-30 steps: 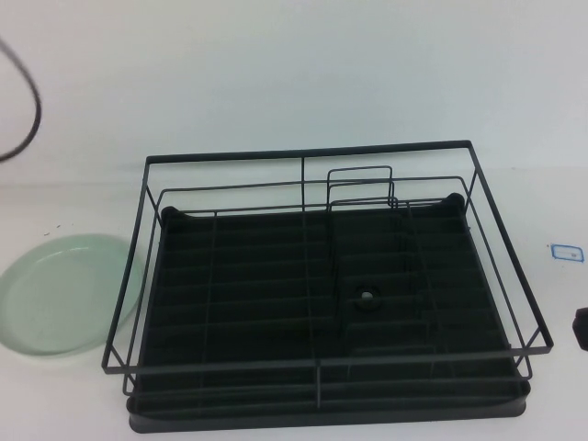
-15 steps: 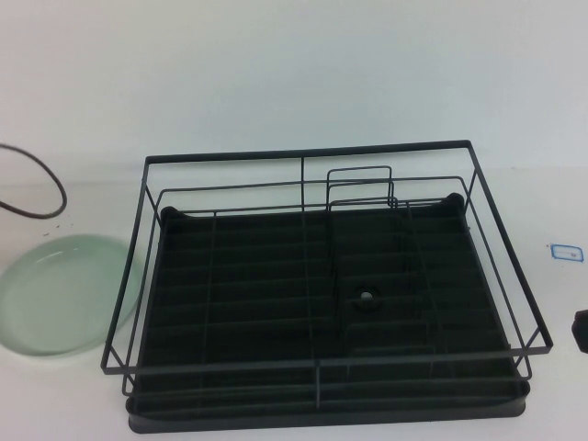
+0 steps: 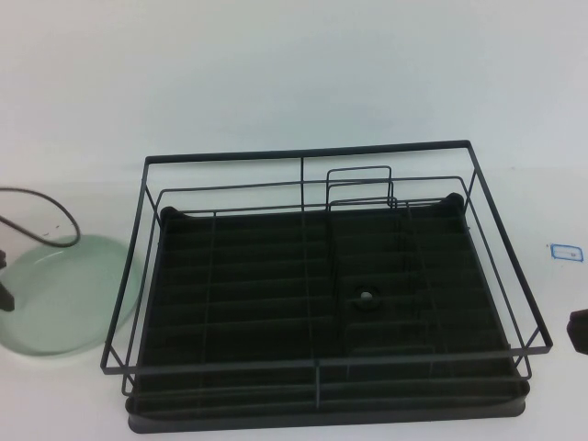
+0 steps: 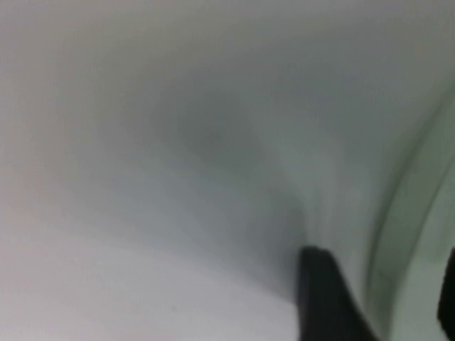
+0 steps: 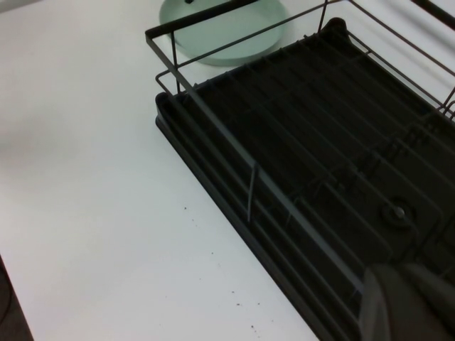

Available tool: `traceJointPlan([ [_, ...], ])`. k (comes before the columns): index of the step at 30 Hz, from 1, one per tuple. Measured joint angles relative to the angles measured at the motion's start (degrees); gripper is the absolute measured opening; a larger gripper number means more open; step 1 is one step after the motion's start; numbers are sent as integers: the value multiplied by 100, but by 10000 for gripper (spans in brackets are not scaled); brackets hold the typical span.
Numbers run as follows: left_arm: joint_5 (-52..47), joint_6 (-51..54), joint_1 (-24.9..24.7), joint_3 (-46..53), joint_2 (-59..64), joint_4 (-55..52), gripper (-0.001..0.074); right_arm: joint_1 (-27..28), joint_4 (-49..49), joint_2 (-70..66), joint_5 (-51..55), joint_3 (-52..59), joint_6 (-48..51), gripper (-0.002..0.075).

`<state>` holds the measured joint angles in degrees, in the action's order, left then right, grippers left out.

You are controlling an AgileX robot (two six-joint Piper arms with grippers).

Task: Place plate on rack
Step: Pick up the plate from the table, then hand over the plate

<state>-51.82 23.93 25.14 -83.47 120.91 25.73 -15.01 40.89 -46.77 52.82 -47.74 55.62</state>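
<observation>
The fingers of neither gripper show clearly enough to tell whether they are open or closed. In the high view, the left gripper (image 3: pixel 5 292) appears only as a dark sliver at the left edge, over the plate (image 3: pixel 69 299), with a black cable (image 3: pixel 50 209) looping above it. The pale green plate lies flat on the white table (image 3: pixel 276 83), just left of the black wire rack (image 3: pixel 322 294), outside its frame. The right gripper (image 3: pixel 579 331) sits at the far right edge, beside the rack.

In the left wrist view, one dark fingertip (image 4: pixel 323 298) hangs close to the plate's (image 4: pixel 426 234) rim.

In the right wrist view, the rack's (image 5: pixel 320 163) ribbed tray lies beneath, the plate (image 5: pixel 227 32) beyond its far corner.
</observation>
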Motion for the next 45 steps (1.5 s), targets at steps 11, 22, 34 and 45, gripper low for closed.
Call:
traceJointPlan([
  [11,217,305,98,-44,90,-2,20,0,33,0,-128,0,3,-3],
  [22,57,1781,650,-2,-2029,3120,9,0,112,-9,-701,-22,38,-3],
  [34,-85,1864,-2179,954,-4758,2634,8,0,1156,-37,-1300,-251,-526,58],
  [45,1080,1788,-3856,1739,-5197,2532,8,0,3074,-953,-765,-251,-64,479],
])
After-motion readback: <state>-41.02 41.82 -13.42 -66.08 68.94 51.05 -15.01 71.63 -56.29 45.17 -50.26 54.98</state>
